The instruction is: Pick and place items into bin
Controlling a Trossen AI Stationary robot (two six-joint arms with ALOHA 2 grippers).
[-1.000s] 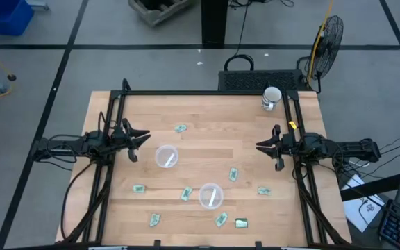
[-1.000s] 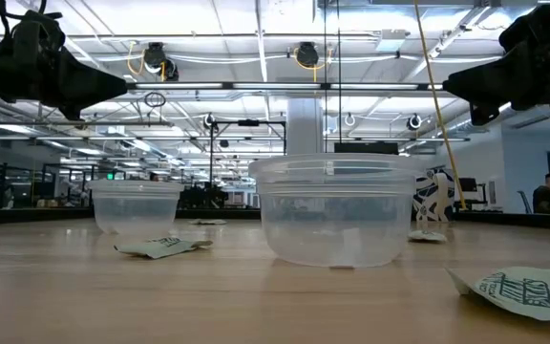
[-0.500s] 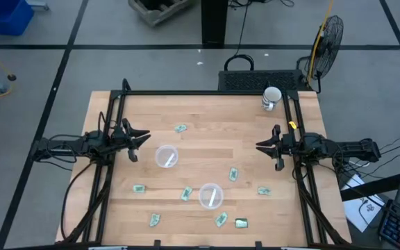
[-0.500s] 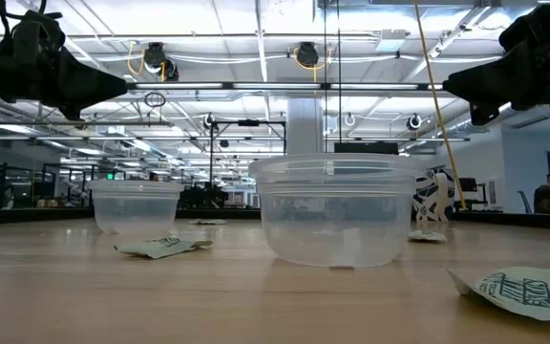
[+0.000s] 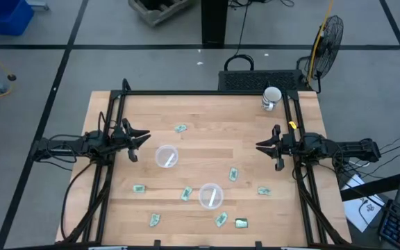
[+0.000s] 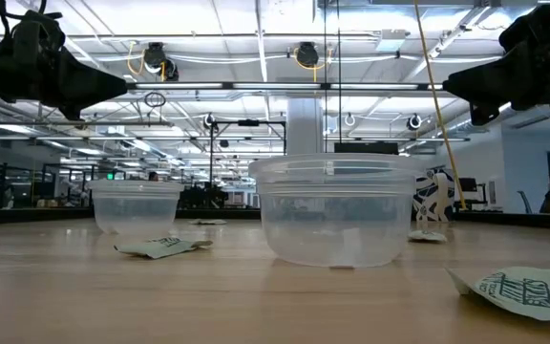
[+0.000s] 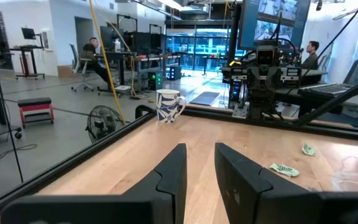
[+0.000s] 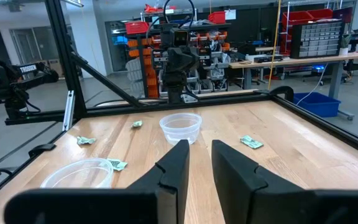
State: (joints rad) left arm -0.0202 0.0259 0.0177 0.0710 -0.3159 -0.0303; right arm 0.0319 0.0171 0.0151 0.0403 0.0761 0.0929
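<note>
Several small light-green packets lie flat and scattered on the wooden table: one toward the far side (image 5: 180, 128), others near the middle (image 5: 233, 173) and along the near edge (image 5: 154, 220), (image 5: 242, 223). Two clear round cups stand upright among them (image 5: 167, 155), (image 5: 210, 196). My left gripper (image 5: 143, 137) hovers open above the table's left side, pointing right. My right gripper (image 5: 259, 146) hovers open above the right side, pointing left. Both hang well above the table in the low view, the left gripper (image 6: 122, 86) and the right gripper (image 6: 447, 88). The wrist views show each finger gap empty, for the left gripper (image 7: 199, 168) and the right gripper (image 8: 199, 163).
A white mug (image 5: 271, 98) stands at the far right corner. A black frame (image 5: 207, 92) runs along the table's far edge and sides. In the low view the nearer cup (image 6: 332, 210) stands centre, with one packet (image 6: 160, 247) left of it and another (image 6: 518, 287) at the near right.
</note>
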